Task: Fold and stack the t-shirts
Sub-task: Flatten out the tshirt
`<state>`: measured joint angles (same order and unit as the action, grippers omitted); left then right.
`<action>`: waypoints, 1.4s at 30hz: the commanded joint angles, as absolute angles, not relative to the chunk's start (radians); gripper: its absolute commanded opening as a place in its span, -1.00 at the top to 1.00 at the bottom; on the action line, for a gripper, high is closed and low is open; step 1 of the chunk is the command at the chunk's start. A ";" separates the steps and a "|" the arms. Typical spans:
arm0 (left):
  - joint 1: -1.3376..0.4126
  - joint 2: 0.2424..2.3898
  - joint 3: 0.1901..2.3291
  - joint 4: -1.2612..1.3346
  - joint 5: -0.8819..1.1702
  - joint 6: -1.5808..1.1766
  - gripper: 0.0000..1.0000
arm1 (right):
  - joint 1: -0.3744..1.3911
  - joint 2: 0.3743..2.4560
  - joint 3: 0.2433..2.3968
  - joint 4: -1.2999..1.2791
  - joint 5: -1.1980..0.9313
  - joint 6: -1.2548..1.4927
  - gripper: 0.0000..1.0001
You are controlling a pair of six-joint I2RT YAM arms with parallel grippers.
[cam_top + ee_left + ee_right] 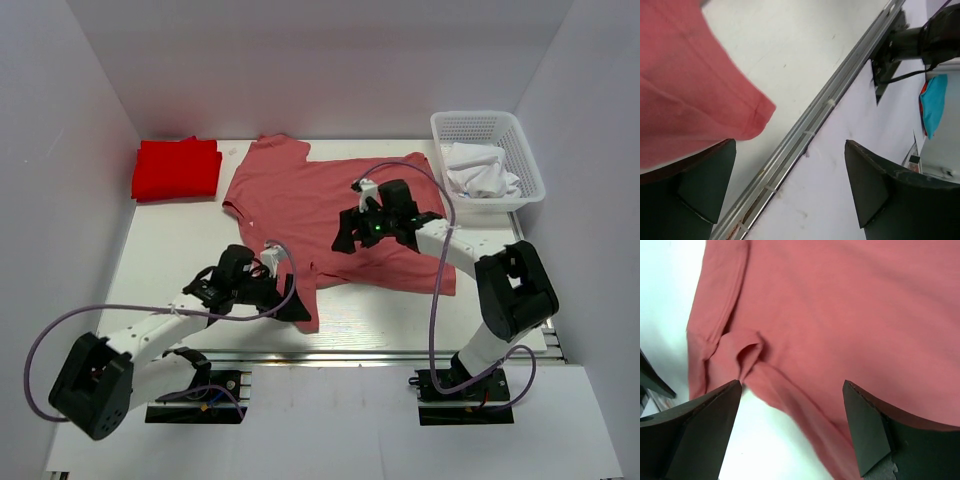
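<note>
Two hands, both spread, neither gripping anything. The left hand sits low at the near corner of the pink t-shirt. Its wrist view shows the hem tip beside one finger, close to the metal rail edging the worktop. The right hand hangs over the shirt's middle; its wrist view shows a small pucker by a seam. Farther back, seen from above only, the red t-shirt lies folded far left. A white basket holding white cloth stands far right.

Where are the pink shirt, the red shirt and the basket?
pink shirt (300,200), top view, chest area.
red shirt (177,168), top view, folded middle.
basket (480,128), top view, far wall.
</note>
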<state>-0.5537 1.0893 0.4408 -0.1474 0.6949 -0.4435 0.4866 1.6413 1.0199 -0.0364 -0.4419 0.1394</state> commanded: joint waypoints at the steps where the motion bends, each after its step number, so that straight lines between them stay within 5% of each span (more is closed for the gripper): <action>1: -0.568 0.981 0.537 -0.277 0.559 -0.433 -1.00 | 0.552 1.678 1.077 -0.090 -0.416 0.112 -0.76; 8: -0.557 1.006 0.755 -0.464 -0.063 -0.558 -1.00 | 0.650 1.759 1.149 -0.100 -0.379 0.133 -0.76; 16: -0.538 1.132 0.882 -0.560 -0.346 -0.722 -1.00 | 0.727 1.885 1.250 -0.112 -0.383 0.196 -0.61; 19: -0.538 1.123 0.873 -0.572 -0.380 -0.733 -1.00 | 0.750 1.920 1.278 -0.121 -0.373 0.210 -0.36; 24: -0.529 1.057 0.839 -0.572 -0.419 -0.733 -1.00 | 0.775 1.919 1.278 -0.155 -0.356 0.207 0.63; 27: -0.529 1.032 0.819 -0.551 -0.429 -0.733 -1.00 | 0.784 1.895 1.253 -0.182 -0.353 0.213 1.00; 37: -0.529 1.086 0.819 -0.509 -0.382 -0.692 -1.00 | 0.831 1.652 0.982 -0.345 -0.531 0.238 1.00; 39: -0.529 1.106 0.819 -0.509 -0.382 -0.669 -1.00 | 0.842 1.602 0.916 -0.368 -0.522 0.241 0.76; 42: -0.529 1.152 0.841 -0.509 -0.373 -0.660 -1.00 | 0.862 1.548 0.841 -0.370 -0.531 0.233 0.70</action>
<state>-0.5320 1.1282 0.8177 -0.5220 -0.3882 -0.6865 0.8452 1.5932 0.8875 -0.3172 -0.4862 0.2298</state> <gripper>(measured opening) 0.991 0.141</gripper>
